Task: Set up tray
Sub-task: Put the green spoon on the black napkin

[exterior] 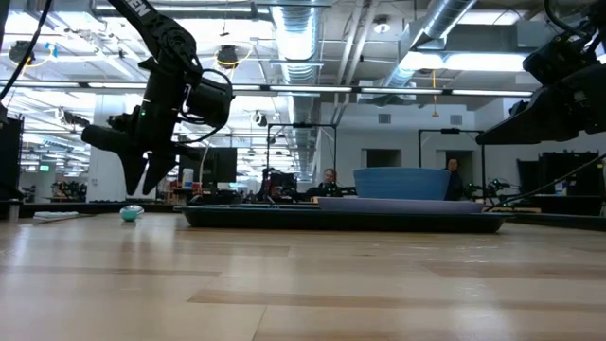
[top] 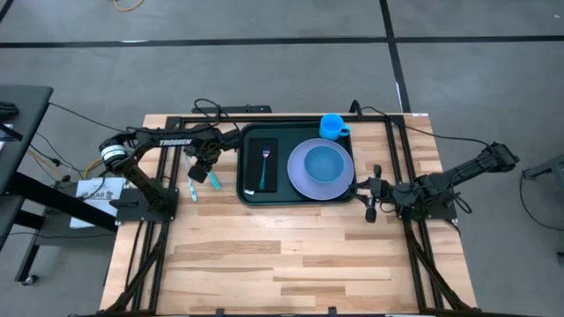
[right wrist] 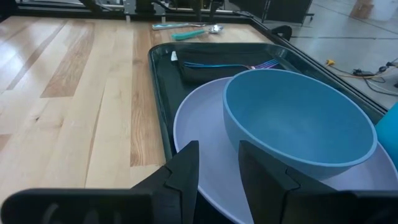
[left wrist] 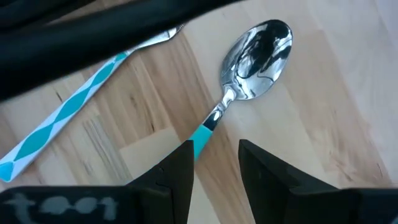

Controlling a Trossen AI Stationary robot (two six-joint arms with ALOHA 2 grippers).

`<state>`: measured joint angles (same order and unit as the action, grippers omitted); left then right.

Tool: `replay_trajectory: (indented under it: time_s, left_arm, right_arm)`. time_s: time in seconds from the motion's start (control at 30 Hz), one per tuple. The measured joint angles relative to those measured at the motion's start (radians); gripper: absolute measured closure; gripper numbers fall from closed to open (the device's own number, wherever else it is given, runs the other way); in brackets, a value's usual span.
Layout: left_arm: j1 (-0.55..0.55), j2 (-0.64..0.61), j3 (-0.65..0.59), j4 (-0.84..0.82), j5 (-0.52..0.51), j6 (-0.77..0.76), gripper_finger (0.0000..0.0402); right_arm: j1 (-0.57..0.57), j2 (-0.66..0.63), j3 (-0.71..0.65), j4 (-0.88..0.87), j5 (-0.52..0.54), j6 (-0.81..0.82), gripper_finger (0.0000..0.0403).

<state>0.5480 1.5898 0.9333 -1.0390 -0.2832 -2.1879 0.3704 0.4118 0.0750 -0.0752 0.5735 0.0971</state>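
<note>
Spoon and knife lie on the worktop beside the tray, so the open left tool hovers over the spoon's handle while the open right tool waits by the plate.

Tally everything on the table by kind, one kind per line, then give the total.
Tray: 1
Plate: 1
Bowl: 1
Cup: 1
Black mat: 1
Fork: 1
Spoon: 1
Second teal-handled utensil, beside the spoon: 1
Total: 8
</note>
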Motion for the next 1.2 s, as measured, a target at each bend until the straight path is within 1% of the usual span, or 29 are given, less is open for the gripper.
replay_trajectory:
  time_s: [0.17,0.3,0.4,0.83,1.07,1.2]
  left_arm:
    - [0.009,-0.001,-0.031,0.004,0.018,-0.023,0.0287]
    - [0.020,-0.001,-0.072,0.059,0.047,-0.031,0.0288]
    - [0.032,-0.001,-0.075,0.099,0.036,-0.009,0.0288]
    - [0.107,-0.001,-0.080,0.096,0.052,0.105,0.0286]
    - [0.123,-0.001,-0.151,0.237,0.089,0.112,0.0280]
    - [0.132,-0.004,-0.164,0.266,0.093,0.112,0.0280]
  right_arm:
    - [0.000,0.000,0.000,0.000,0.000,0.000,0.0296]
    - [0.000,0.000,0.000,0.000,0.000,0.000,0.0296]
    - [0.000,0.000,0.000,0.000,0.000,0.000,0.0296]
    - [0.000,0.000,0.000,0.000,0.000,0.000,0.0296]
    - [0.000,0.000,0.000,0.000,0.000,0.000,0.0296]
    - [0.000,0.000,0.000,0.000,0.000,0.000,0.0296]
